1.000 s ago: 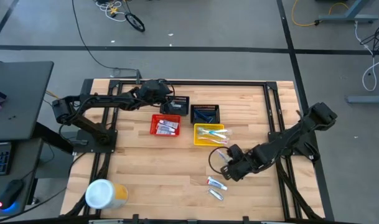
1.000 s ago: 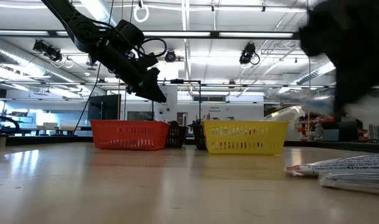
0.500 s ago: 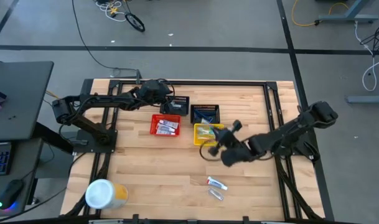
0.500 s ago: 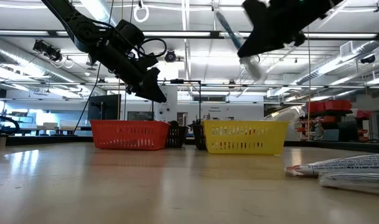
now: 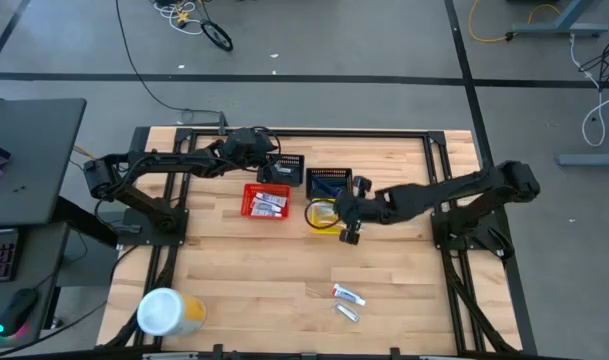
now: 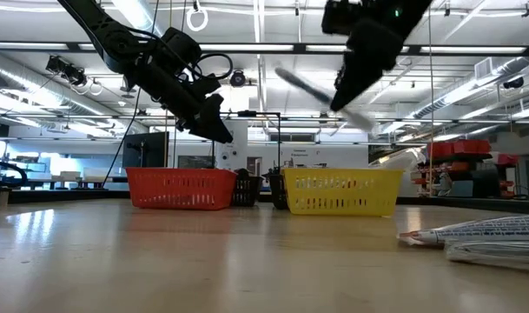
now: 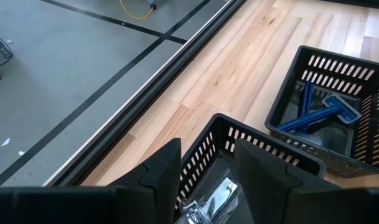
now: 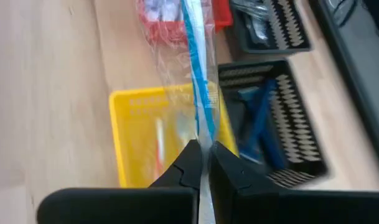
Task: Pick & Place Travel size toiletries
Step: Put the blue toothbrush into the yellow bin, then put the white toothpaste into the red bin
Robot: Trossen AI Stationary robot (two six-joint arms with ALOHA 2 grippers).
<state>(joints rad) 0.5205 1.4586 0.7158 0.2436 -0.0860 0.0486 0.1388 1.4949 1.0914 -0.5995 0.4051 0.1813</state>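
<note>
From above, the right gripper (image 5: 346, 222) is hovering over the yellow plastic mesh basket (image 5: 322, 222). Its wrist view shows the fingers (image 8: 188, 163) pinching a slim white-blue toothbrush in crinkly clear wrap (image 8: 197, 74). The left gripper (image 5: 275, 169) is hanging above the black mesh basket (image 7: 251, 163), fingers parted, empty.

One camera looks straight down on the whole table (image 5: 244, 270). One sits low on the table top and looks across at the room. Each arm has a camera close above the baskets. All but the left arm's camera see the yellow basket (image 5: 324, 216).
</note>
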